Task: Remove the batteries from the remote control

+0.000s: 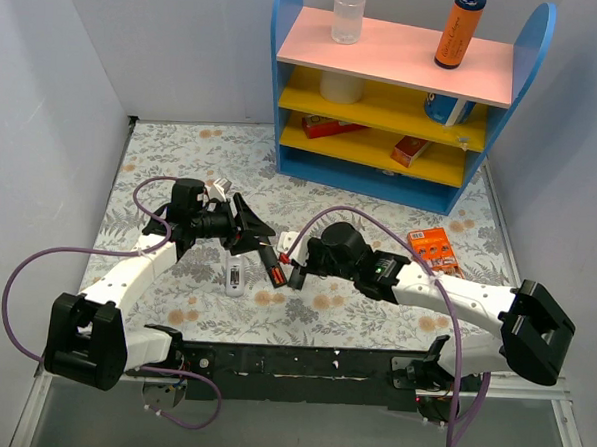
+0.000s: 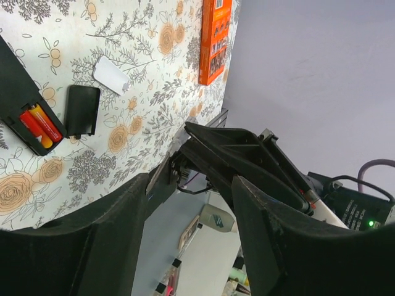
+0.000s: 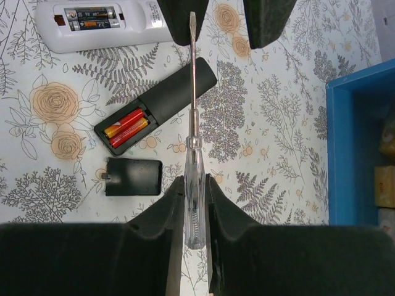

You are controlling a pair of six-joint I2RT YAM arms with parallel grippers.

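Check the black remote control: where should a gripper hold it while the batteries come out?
Grip the remote control on its closed half, coming from above with jaws across its narrow width. It lies flat, open back upward; the batteries fill the other end, so a grip there would likely block them.

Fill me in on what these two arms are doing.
The right gripper is shut on a screwdriver. The remote control lies on the table with its back cover off beside it and both batteries in their compartment. The left gripper, jaws apart, holds nothing.
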